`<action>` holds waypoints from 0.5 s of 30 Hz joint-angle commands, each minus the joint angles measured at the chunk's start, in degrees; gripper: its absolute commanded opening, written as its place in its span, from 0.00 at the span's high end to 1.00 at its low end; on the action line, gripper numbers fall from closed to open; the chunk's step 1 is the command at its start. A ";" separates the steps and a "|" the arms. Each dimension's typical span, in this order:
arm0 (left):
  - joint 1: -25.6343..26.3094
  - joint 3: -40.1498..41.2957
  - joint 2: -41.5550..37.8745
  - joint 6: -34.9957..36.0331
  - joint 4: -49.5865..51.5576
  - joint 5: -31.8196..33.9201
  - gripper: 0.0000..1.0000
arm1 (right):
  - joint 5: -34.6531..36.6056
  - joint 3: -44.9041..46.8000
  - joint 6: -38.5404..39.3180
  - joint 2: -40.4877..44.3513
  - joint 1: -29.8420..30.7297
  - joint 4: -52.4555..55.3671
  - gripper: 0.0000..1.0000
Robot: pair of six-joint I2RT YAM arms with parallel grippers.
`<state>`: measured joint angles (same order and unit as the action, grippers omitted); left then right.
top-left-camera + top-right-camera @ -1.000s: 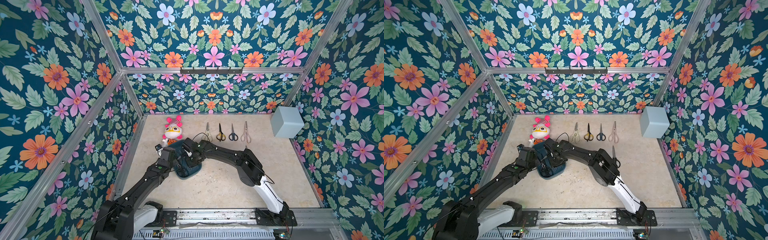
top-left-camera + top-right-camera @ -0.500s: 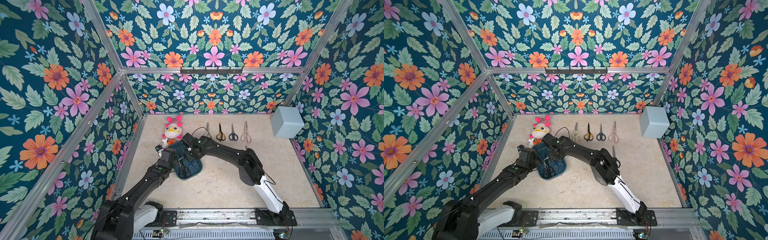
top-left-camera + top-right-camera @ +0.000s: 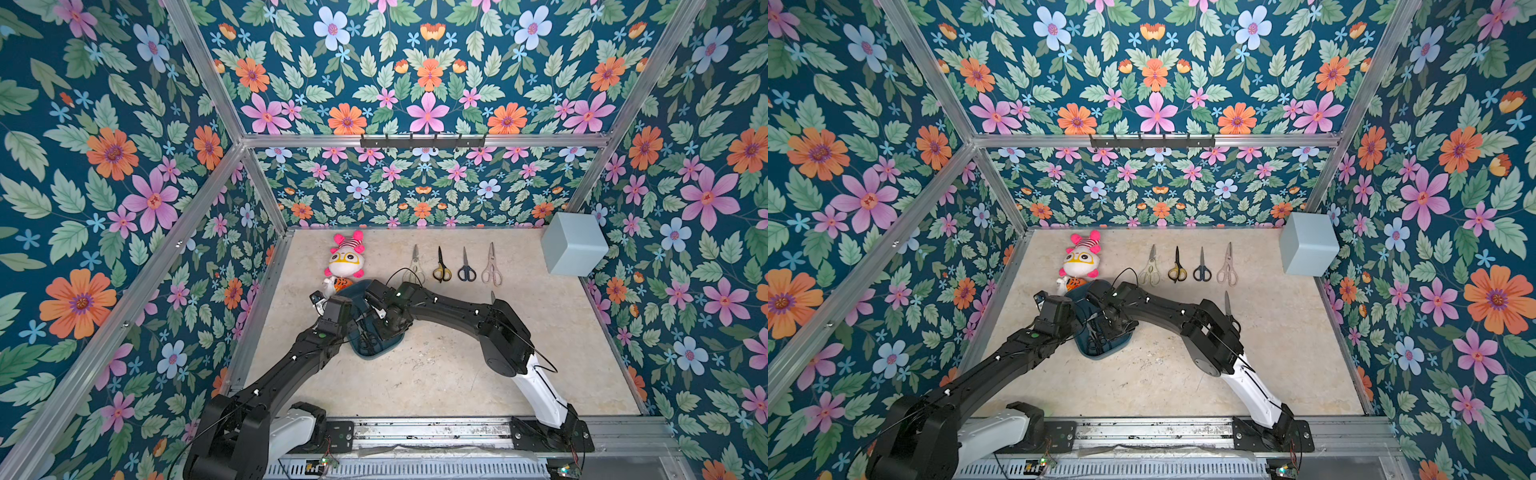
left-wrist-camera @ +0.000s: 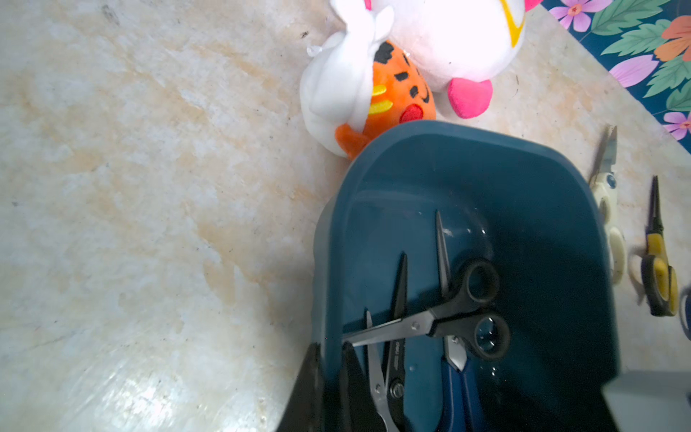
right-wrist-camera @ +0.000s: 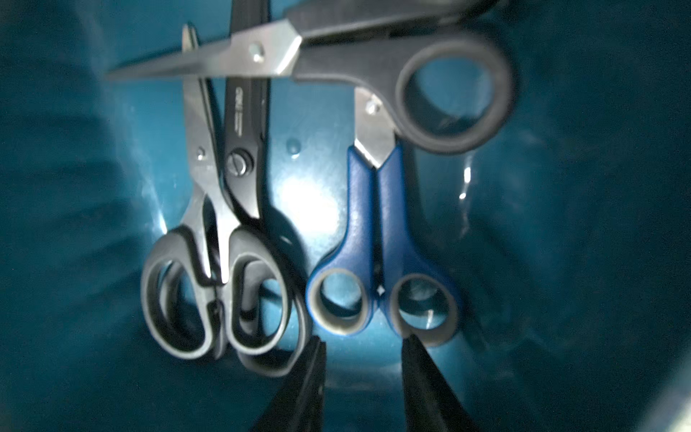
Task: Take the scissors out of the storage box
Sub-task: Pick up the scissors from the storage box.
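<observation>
change: right gripper (image 5: 362, 377) down inside the storage box (image 4: 467, 149), its jaws spread wider than a second ago, nothing between them yet
target: blue-handled scissors (image 5: 377, 232) just ahead of the tips, finger loops nearest
left gripper (image 4: 331, 348): clamped on the box wall, steadying it
box: 9 o'clock of centre on the table (image 3: 436, 386), four pairs inside, a black pair (image 5: 374, 56) lying across the other blades
out already: row of four (image 3: 441, 266) at 12 o'clock
meaning: next pick looks lined up, grip not yet made

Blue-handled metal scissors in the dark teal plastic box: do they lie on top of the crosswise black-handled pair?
No, the crosswise black-handled scissors lie over the blade of the blue-handled metal scissors in the right wrist view.
</observation>
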<state>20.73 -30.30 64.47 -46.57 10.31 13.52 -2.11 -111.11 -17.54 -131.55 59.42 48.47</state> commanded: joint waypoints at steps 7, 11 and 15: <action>-0.08 -0.11 -0.90 -0.02 -0.64 1.60 1.00 | 6.73 -4.27 -0.79 -4.78 0.00 1.75 0.61; -0.06 -0.37 -1.43 -0.02 -0.56 1.89 1.00 | 7.80 -4.83 -0.64 -6.11 0.07 3.60 0.62; -0.07 -0.53 -1.91 -0.04 -0.64 2.15 1.00 | 8.06 -4.70 -0.20 -6.73 0.04 3.80 0.65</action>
<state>20.78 -30.35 63.02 -46.76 10.76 13.02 2.98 -116.03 -18.13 -137.12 59.57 48.27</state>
